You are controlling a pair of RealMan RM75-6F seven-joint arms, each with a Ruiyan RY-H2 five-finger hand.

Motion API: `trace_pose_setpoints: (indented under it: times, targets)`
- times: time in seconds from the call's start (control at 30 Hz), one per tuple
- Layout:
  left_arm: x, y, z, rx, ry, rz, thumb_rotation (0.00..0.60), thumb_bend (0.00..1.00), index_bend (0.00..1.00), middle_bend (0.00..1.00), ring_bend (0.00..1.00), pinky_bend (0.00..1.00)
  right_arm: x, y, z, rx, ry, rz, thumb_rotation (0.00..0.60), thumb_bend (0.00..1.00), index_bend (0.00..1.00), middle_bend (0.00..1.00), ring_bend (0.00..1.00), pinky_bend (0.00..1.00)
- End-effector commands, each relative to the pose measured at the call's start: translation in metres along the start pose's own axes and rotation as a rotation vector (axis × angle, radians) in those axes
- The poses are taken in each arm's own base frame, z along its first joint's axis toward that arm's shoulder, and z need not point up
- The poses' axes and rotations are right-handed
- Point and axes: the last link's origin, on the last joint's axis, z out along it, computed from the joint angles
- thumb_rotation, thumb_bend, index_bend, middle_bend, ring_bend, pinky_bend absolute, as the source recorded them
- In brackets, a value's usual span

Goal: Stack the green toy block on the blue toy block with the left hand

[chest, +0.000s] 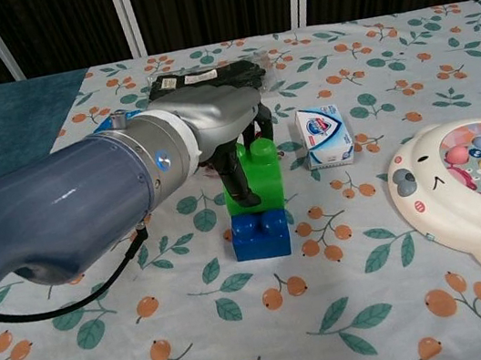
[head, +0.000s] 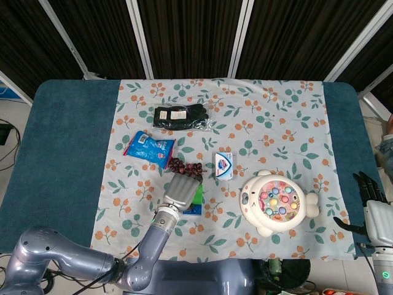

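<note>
The left hand (chest: 217, 124) is gripping the green toy block (chest: 261, 176), its dark fingers (chest: 236, 177) wrapping down the block's near face, and it is holding that block right on top of the blue toy block (chest: 260, 235). In the chest view the green block's lower edge is meeting the blue block's top, so the step in hand looks like the seating of the stack. Whether the studs are fully engaging is hard to tell, because the fingers are covering part of the seam, and the green block seems to be sitting slightly to the right on its base.

Taking the blue block as landmark: a small white soap box (chest: 326, 136) is lying behind it and to the right, a white fish-shaped fishing toy (chest: 474, 196) is sitting further right, a black glove packet (chest: 205, 77) is lying well behind it, and in the head view a blue snack pouch (head: 149, 148) is lying behind and to the left.

The right hand (head: 374, 206) is resting far to the right at the table edge, holding nothing, fingers apart.

The next move probably calls for a light downward press to lock the blocks, then a gentle opening of the fingers and a straight lift, so the stack is not tipping or dragging along.
</note>
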Motion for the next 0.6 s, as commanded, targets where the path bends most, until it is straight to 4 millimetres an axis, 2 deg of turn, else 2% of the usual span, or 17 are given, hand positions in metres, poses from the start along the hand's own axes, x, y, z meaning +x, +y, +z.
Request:
trace_pose_setpoints:
  times: [0.03,0.6]
  targets:
    - [-0.001,0.001,0.001,-0.001,0.004,-0.001,0.600,0.41,0.53,0.50,0.45,0.51,0.000,0.000,0.000,0.000,0.000,0.000,0.600,0.12,0.00,0.00,0.00,0.19]
    - [-0.017,-0.001,0.001,0.009,-0.018,-0.012,0.600,0.41,0.53,0.50,0.45,0.51,0.000,0.000,0.000,-0.001,-0.001,0.003,0.600,0.12,0.00,0.00,0.00,0.19]
